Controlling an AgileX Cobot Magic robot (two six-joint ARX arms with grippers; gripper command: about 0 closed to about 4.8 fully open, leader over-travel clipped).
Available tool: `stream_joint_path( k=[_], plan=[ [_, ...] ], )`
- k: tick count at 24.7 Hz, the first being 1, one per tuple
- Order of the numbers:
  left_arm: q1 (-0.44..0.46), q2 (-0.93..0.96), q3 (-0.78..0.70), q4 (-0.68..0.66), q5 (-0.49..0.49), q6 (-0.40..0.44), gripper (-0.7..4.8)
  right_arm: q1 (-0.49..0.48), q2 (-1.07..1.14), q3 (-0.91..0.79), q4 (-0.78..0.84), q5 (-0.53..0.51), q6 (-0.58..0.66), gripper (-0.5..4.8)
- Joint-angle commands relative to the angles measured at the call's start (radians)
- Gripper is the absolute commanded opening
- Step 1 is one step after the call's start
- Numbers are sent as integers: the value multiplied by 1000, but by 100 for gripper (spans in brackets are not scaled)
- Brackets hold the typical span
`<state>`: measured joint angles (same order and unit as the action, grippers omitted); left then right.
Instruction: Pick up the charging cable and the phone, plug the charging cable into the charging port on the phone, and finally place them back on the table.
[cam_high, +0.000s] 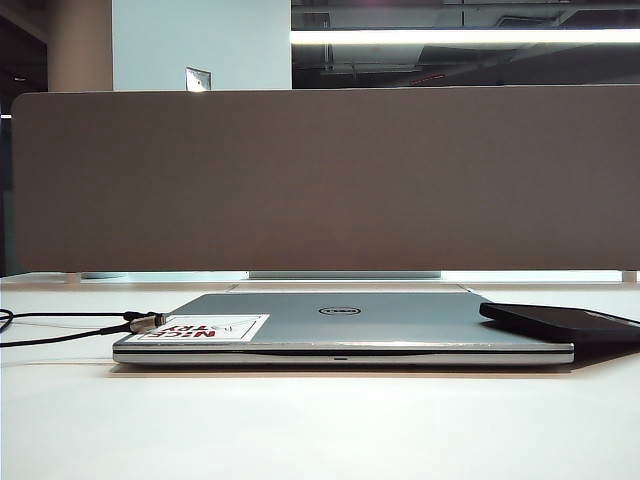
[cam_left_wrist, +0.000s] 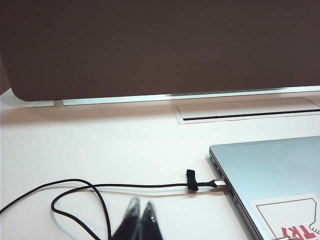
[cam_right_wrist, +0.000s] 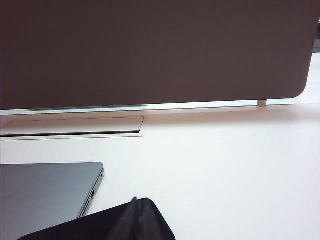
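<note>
The left hand hangs clenched and empty well above the white desk, its tips over a loop of the charging cable. From there the black cord runs past a small strap to its silvery plug, which lies against the side edge of the closed Dell laptop. The right hand is likewise clenched and empty, hovering over the phone, which rests partly on the laptop's corner. Nothing is lifted yet. To start well, each hand should spread first, the left taking the cord close behind the plug, the right gripping the phone across its long edges, leaving its port end free.
</note>
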<state>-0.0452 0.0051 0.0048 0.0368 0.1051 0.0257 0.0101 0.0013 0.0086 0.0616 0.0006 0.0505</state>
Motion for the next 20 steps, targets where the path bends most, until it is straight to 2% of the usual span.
stream_joint_path(
  k=[1,9,13,18,20],
  plan=[
    [2,0,3,10,4,1,-6,1,-2,-3,16,4,-3,-1],
    [2,0,3,21,4,-5,-6,1,-2,-2,18,4,-2,-1],
    [2,0,11,171,4,-106,-6,1,-2,30,23,6,6,-2],
    [2,34,101,153,4,-111,-6,1,18,125,-20,53,41,-3],
    [2,122,188,159,4,-108,-6,1,72,215,-36,61,78,-3]
  ],
)
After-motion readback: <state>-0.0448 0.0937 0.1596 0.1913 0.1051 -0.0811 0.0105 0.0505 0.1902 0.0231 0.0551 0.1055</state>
